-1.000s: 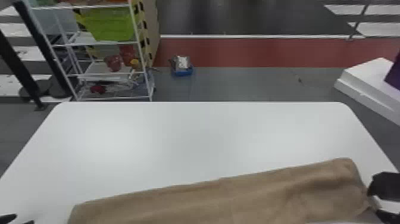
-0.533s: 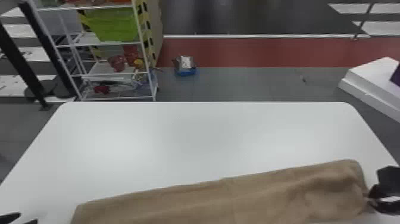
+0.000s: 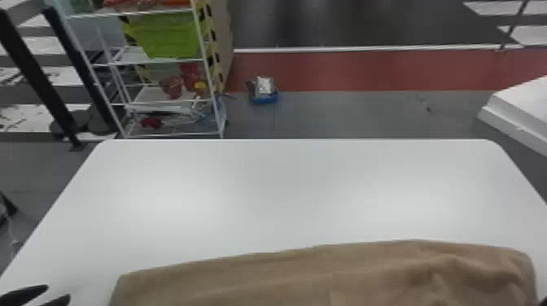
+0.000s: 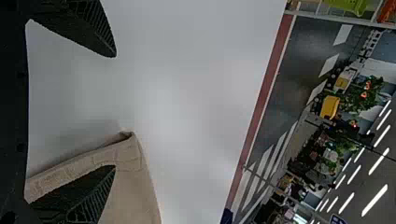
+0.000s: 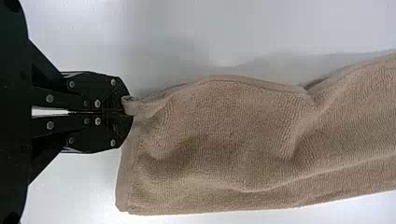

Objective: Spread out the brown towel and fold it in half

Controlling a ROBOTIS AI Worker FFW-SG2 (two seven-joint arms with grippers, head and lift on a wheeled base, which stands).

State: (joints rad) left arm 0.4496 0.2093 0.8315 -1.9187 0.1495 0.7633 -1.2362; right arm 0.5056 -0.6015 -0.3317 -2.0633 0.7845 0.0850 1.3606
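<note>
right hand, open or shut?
Shut. In its wrist view the right hand has its fingers together, with an edge of the brown towel pinched at the tips.

The brown towel (image 3: 309,276) lies toward the tabletop's (image 3: 285,183) near edge, the left gripper (image 3: 59,291) toward its near left corner. Beyond the far left corner stands a white rack (image 3: 150,96).

One towel (image 3: 309,280), one table (image 3: 285,191), two claws (image 3: 59,291), one green bin (image 3: 169,36), perhaps two red buckets (image 3: 171,87).

Workshop-like hall with white shelving (image 3: 163,102)
</note>
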